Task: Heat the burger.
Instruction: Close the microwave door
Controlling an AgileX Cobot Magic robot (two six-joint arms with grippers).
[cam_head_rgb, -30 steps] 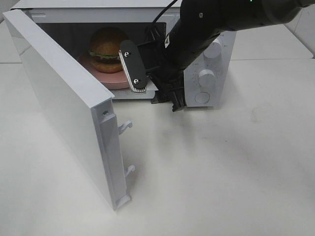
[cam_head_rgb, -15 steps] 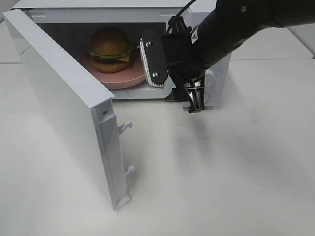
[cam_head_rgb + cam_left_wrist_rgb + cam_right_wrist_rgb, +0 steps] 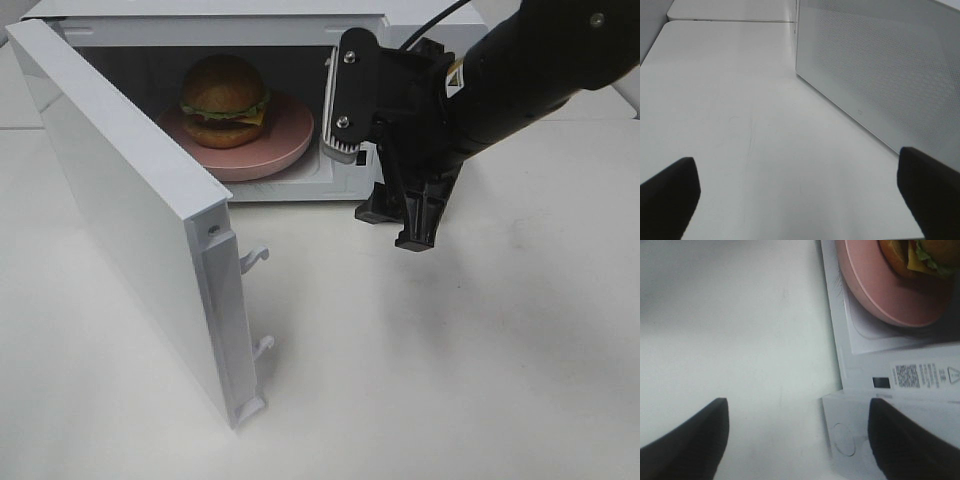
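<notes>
Item one, the surface: you have a matte white tabletop with faint grey scuffs and panel seams running off at 9 and 3 o'clock. The left wrist view shows a second white slab butted against its far edge. Item two: a white box-shaped microwave oven at 12 o'clock, its white hinged door swung wide toward 8 o'clock with two latch hooks on its free edge. Item three: the round burger with glossy brown buns, green lettuce and yellow cheese sits inside the cavity at 11 o'clock, on a round pink plate. Item four: your right gripper hangs in front of the oven at 1 o'clock, jaws spread and empty, with one ribbed white pad by the cavity's edge. Item five: your left gripper, jaws spread wide and empty, hovers over bare table near the oven's perforated open door.
</notes>
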